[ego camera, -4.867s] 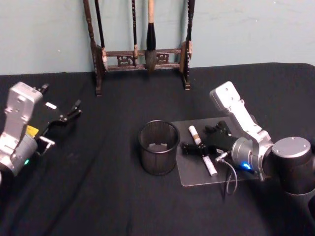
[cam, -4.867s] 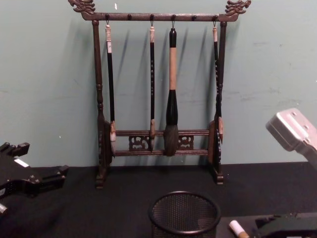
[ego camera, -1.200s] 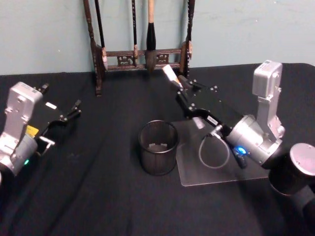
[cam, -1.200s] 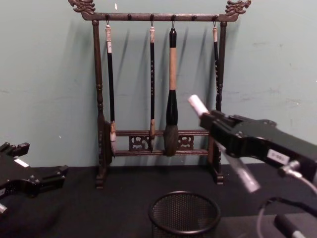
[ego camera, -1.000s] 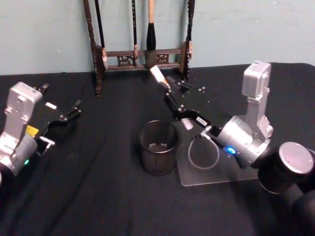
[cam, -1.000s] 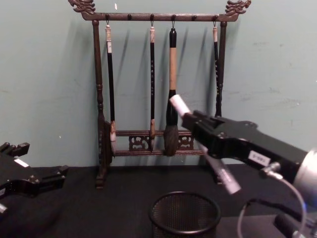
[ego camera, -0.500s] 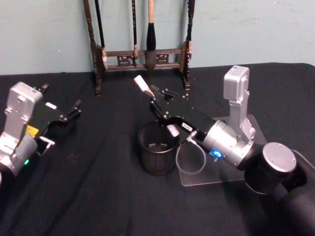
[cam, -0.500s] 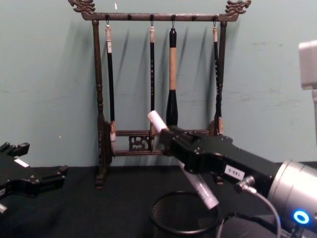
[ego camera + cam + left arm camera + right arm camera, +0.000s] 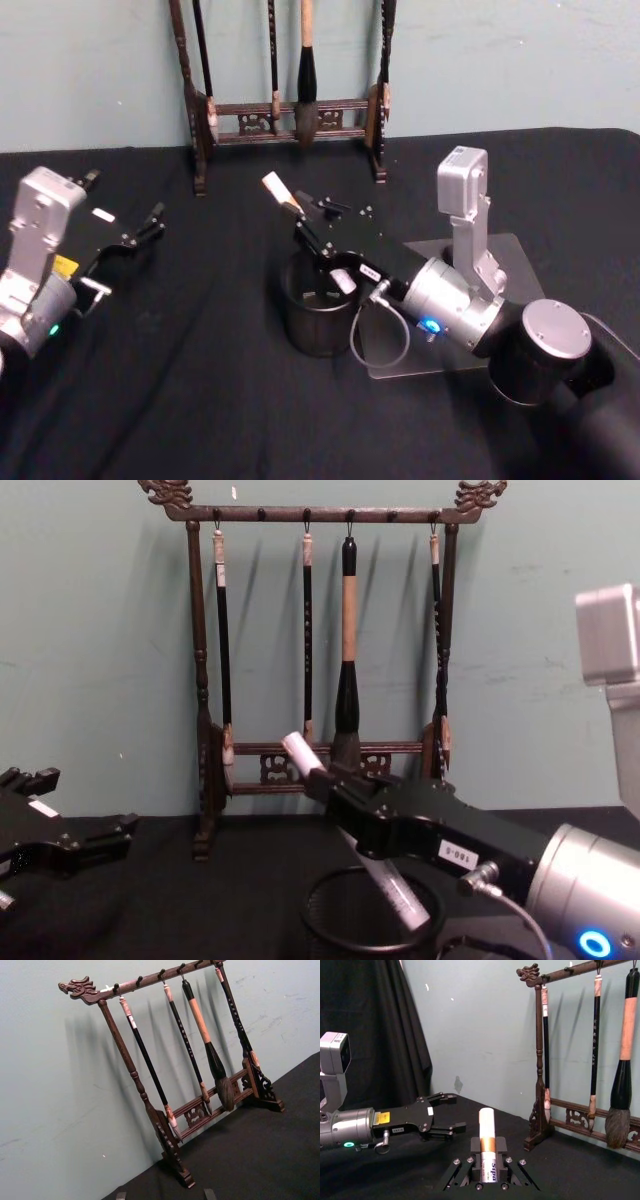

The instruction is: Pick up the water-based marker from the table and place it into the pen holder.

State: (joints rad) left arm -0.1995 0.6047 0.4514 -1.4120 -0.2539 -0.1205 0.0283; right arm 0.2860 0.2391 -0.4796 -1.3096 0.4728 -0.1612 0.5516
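My right gripper is shut on the water-based marker, a white marker with a brown band. It holds the marker tilted over the black mesh pen holder. In the chest view the marker slants down through the gripper, and its lower end sits inside the pen holder's rim. In the right wrist view the marker stands clamped between the fingers. My left gripper rests open at the table's left, apart from the holder.
A dark wooden brush rack with hanging brushes stands at the back against the wall, behind the holder. A clear flat mat lies on the black cloth to the right of the holder, under my right arm.
My right gripper has carried the marker left and up, from above the mat to over the holder. The marker's lower end now dips into the holder's mouth. The left arm has not moved.
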